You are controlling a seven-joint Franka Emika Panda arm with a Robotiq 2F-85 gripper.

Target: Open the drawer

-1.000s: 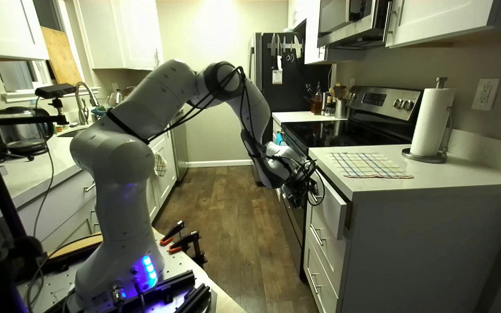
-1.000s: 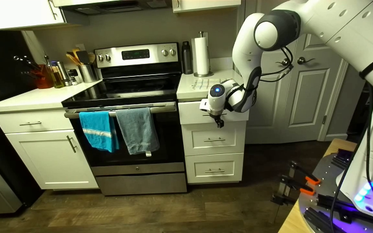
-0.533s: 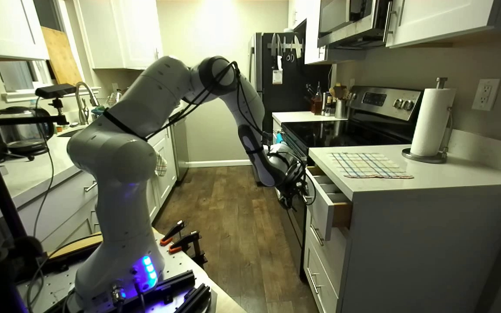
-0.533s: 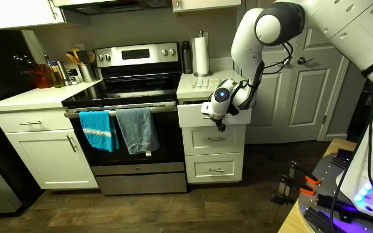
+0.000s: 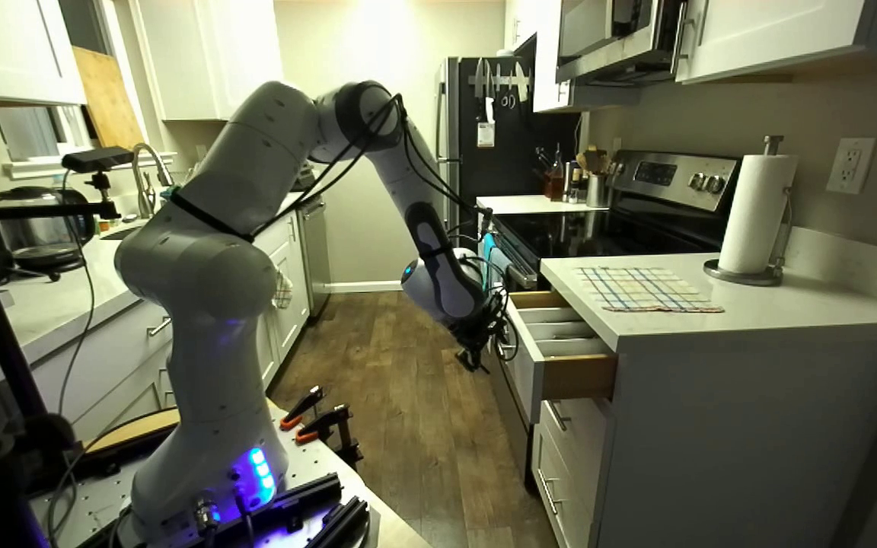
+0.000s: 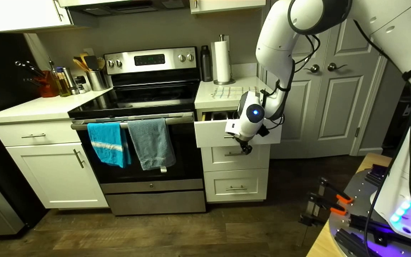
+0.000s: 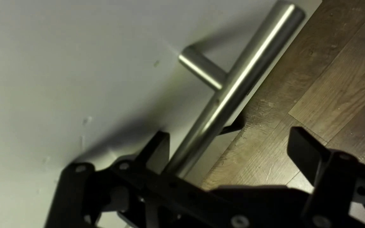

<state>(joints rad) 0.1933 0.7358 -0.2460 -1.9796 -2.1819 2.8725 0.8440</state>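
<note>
Brown floor point(image 5: 408, 411) stretches beneath everything, laid in long wooden planks with streaky grain. Over it reaches my arm point(image 5: 210, 335), a chain of smooth, rounded shells. Beyond stands the stove point(image 6: 145, 91), glossy black on top with a silvery metal control panel. Just beside it is the white cabinet point(image 5: 720, 449), flat-sided, its lower drawers point(image 6: 219, 162) framed by borders. A pale, square-edged bench point(image 5: 811, 312) caps it.

The drawer point(image 6: 211, 135) is the top one in that cabinet, right under the bench, and stands pulled well out in both exterior views. Its front point(image 5: 527, 377) is a plain white rectangle, and the box side point(image 5: 579, 378) is warm, light wood. Inside lies an insert point(image 5: 560, 330) of long, pale compartments set side by side.

On the front of the stove hang a blue towel point(image 6: 108, 144) with a pale band and a grey towel point(image 6: 152, 144). On the bench a white paper roll point(image 5: 757, 213) stands upright, near a flat, checked cloth point(image 5: 648, 289).

The drawer's handle point(image 7: 233, 90) is a round metal bar, satin-bright, on a short round post. Smallest are my fingers point(image 7: 304, 152), black with blunt tips, spread wide apart. The bar runs between them without being clasped: one fingertip sits on the panel side, close to it, though whether they touch I cannot tell; the other is well apart, out over the floor.
</note>
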